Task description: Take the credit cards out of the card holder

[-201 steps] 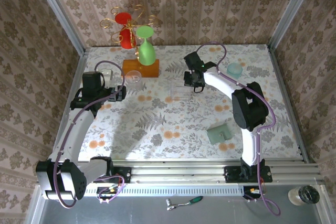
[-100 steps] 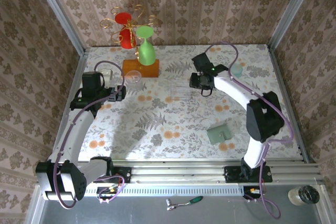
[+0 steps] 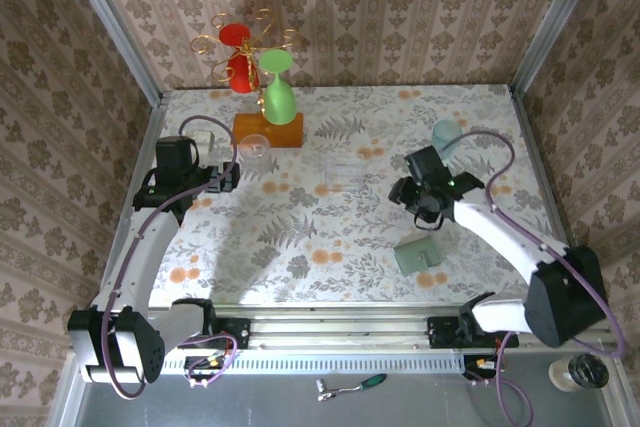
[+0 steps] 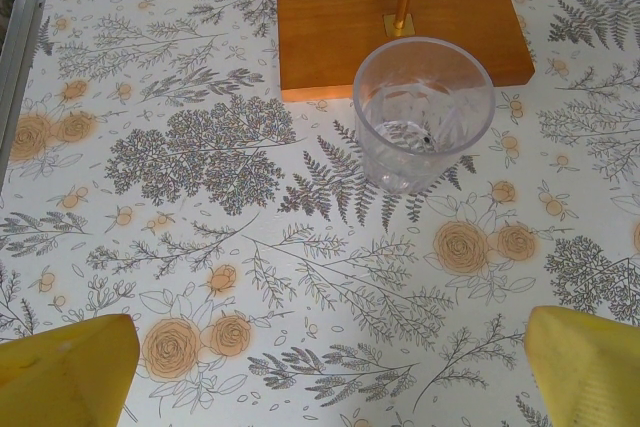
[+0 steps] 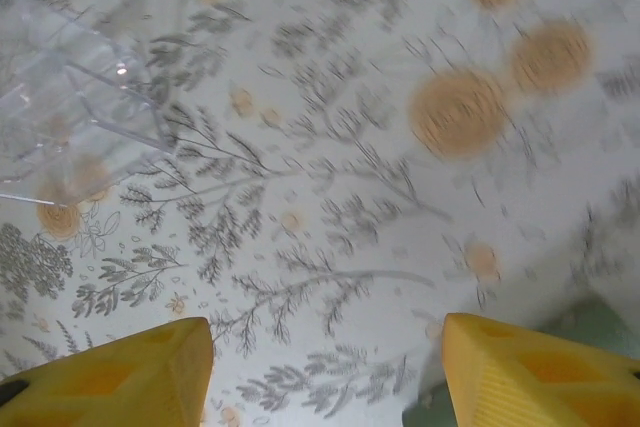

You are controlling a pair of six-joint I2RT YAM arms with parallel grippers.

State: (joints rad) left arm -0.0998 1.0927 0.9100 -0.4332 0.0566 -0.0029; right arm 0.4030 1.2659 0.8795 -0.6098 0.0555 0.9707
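Right end effector [image 3: 418, 202] [image 5: 325, 377]: yellow fingers [image 5: 110, 372] apart, nothing between them, hovering over bare floral tabletop [image 3: 300, 237] at right-centre. Card holder [image 3: 418, 252] just near of it, lying flat on the tabletop, sage-green, not touched. In the right wrist view a green corner of the card holder [image 5: 605, 322] sits by the right finger; can't tell whether it is open or folded. Clear plastic tray [image 3: 345, 172] [image 5: 70, 117] to the far left of this end effector, apart from it; contents can't be made out. Pale teal cup [image 3: 447, 133] farther back on the right side.

Left end effector [image 3: 228, 179] [image 4: 325, 387]: fingers [image 4: 65, 367] spread wide, empty, above the tabletop on the left side. Clear glass tumbler [image 4: 423, 112] [image 3: 254, 150] upright just beyond it, not touched. Wooden base [image 4: 330, 32] [image 3: 268, 130] right behind the tumbler, gold rod rising from it. Gold wire rack on that base carries a red glass [image 3: 238, 57] and a green glass [image 3: 278, 87], far left of centre. Card holder well apart from this end effector, across the tabletop at near right.
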